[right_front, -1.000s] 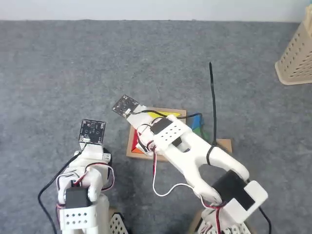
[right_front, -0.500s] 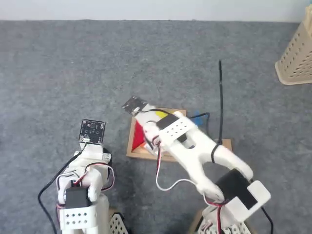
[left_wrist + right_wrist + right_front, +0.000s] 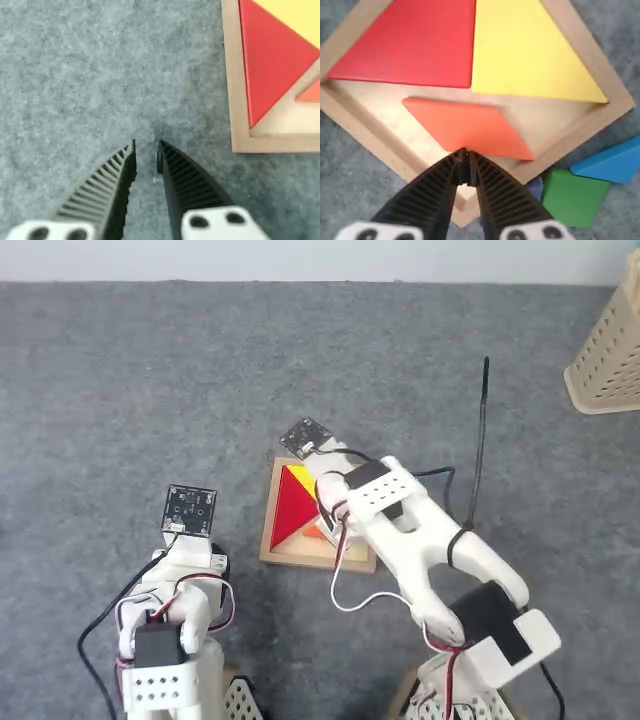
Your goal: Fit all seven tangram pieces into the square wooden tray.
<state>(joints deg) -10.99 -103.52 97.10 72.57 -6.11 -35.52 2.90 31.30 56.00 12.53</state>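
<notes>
The square wooden tray (image 3: 370, 106) is showing pale tan wood with a faint grain, and it is holding a red triangle (image 3: 415, 45), a yellow triangle (image 3: 525, 50) and an orange parallelogram (image 3: 470, 127). A blue piece (image 3: 615, 162), a green piece (image 3: 572, 195) and a sliver of a purple piece (image 3: 535, 187) are lying on the mottled grey felt table (image 3: 150, 370). The left gripper (image 3: 146, 150) and right gripper (image 3: 466, 160) are both showing black ribbed fingers, the left arm (image 3: 165, 640) and right arm (image 3: 420, 540) are wearing white shells, and a basket (image 3: 610, 340) is showing cream walls dotted with rows of small holes.
</notes>
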